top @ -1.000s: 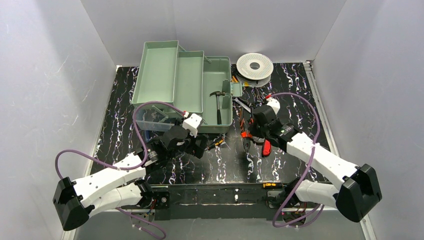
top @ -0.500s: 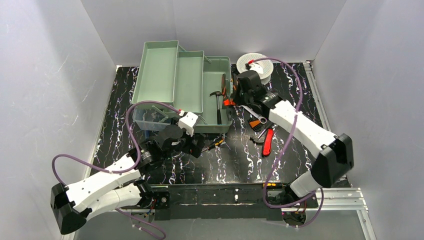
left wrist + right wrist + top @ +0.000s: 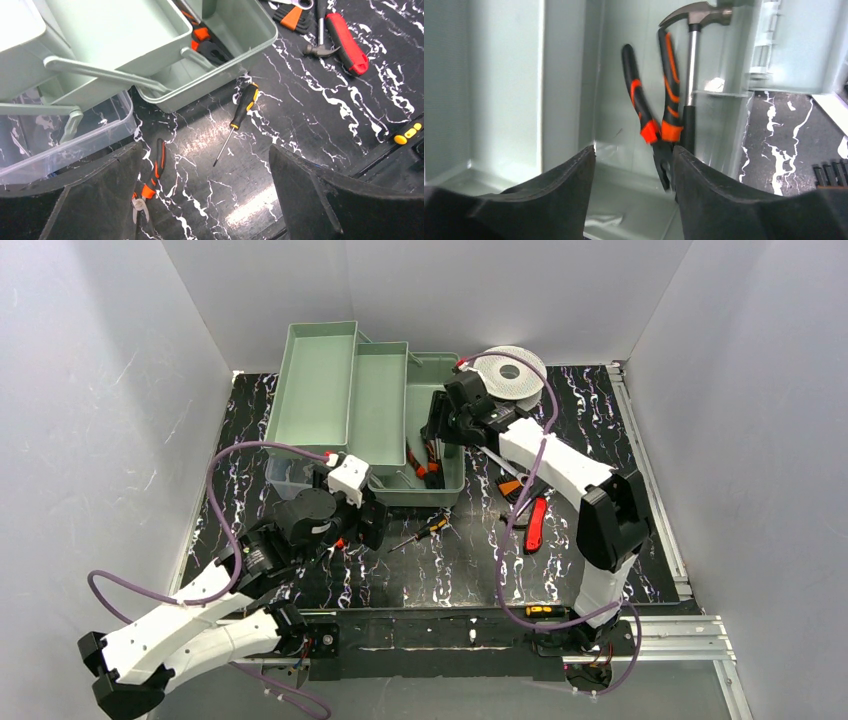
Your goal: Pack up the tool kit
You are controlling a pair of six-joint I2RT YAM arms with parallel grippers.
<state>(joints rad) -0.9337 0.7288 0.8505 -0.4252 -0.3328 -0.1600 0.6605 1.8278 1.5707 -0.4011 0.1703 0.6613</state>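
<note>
Packing looks partway: orange-handled pliers (image 3: 651,115) and hammer (image 3: 691,75) lie in the toolbox (image 3: 330,380) at the table's (image 3: 450,570) 11 o'clock, right gripper (image 3: 634,150) parted and empty above them; screwdriver (image 3: 242,107), second pliers (image 3: 150,180) and red knife (image 3: 347,42) lie outside, left gripper (image 3: 205,147) spread empty.

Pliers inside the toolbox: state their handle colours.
The pliers have black handles with orange accents; the right wrist view shows them best.

We see the right gripper (image 3: 633,150), jaws apart, above the green toolbox (image 3: 564,75) compartment. Orange-black pliers (image 3: 659,115), slightly blurred, sit inside, nose toward the gripper, just beside the steel-headed hammer (image 3: 692,60). Marbled black bench (image 3: 784,145) at right.
</note>
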